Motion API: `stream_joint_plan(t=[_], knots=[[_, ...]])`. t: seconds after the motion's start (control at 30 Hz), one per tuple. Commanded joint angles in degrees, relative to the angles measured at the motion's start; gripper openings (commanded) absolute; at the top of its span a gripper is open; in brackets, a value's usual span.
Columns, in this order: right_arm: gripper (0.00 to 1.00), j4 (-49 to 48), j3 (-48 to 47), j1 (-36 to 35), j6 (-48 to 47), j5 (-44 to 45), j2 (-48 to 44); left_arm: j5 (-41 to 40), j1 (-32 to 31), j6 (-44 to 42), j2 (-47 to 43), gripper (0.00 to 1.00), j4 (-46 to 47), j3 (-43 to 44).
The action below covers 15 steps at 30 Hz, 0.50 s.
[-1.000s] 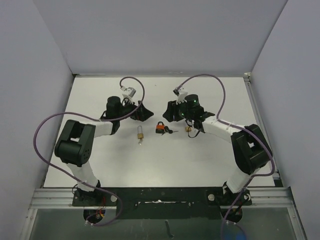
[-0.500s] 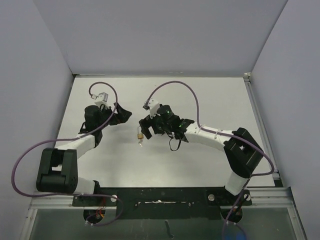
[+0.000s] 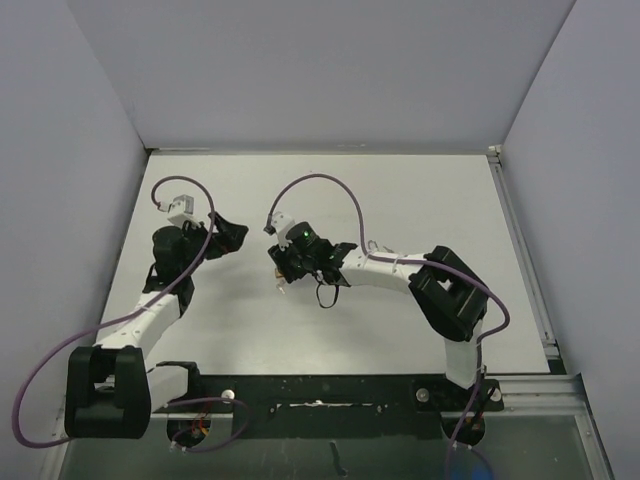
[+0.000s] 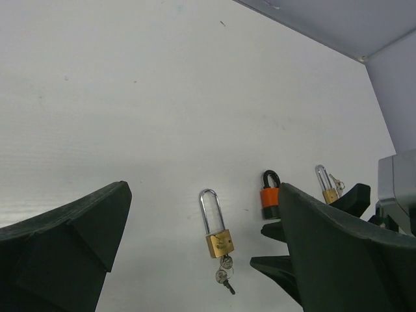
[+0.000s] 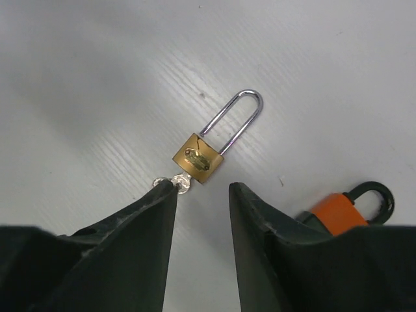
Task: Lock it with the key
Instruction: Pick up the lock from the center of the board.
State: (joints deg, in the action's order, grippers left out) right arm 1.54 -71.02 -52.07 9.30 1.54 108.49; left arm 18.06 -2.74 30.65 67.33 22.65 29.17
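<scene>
No text, brand or number can be read anywhere. The brass padlock [image 5: 198,159], just ahead of the right fingers [image 5: 130,240], bears a small stamped mark, too blurred to read.

Three padlocks on one white table [image 4: 130,97]: one long-shackled brass padlock [image 4: 220,242], one orange padlock [image 4: 269,201] at its 2 o'clock, and one small brass padlock [image 4: 329,194] at the orange one's 3 o'clock. Two key sets show: long-shackle keys [image 4: 224,276] and small-lock keys [image 4: 337,184].
</scene>
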Motion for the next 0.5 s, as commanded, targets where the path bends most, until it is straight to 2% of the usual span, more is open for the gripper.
stream_joint_plan(t=[0.0,0.13,0.27,0.37,0.47], knots=[[0.37,-0.58,-4.4,-1.15,2.58,0.52,1.54,-3.36,1.42,5.98,-4.91,0.98,5.09,-3.28],[0.39,-0.8,-5.57,-1.06,4.14,-0.21,2.78,-4.5,2.07,8.12,-6.02,0.98,6.72,-5.14],[0.5,0.22,-7.15,-1.18,5.18,0.08,4.33,-3.13,2.13,7.78,-4.6,0.98,5.28,-3.91],[0.51,0.39,-7.46,-1.26,5.98,1.24,5.13,-1.94,2.13,7.56,-3.61,0.98,5.27,-3.49],[0.58,1.29,-8.5,-1.28,6.92,2.4,6.27,-1.37,2.16,7.26,-3.17,0.98,5.38,-3.4]])
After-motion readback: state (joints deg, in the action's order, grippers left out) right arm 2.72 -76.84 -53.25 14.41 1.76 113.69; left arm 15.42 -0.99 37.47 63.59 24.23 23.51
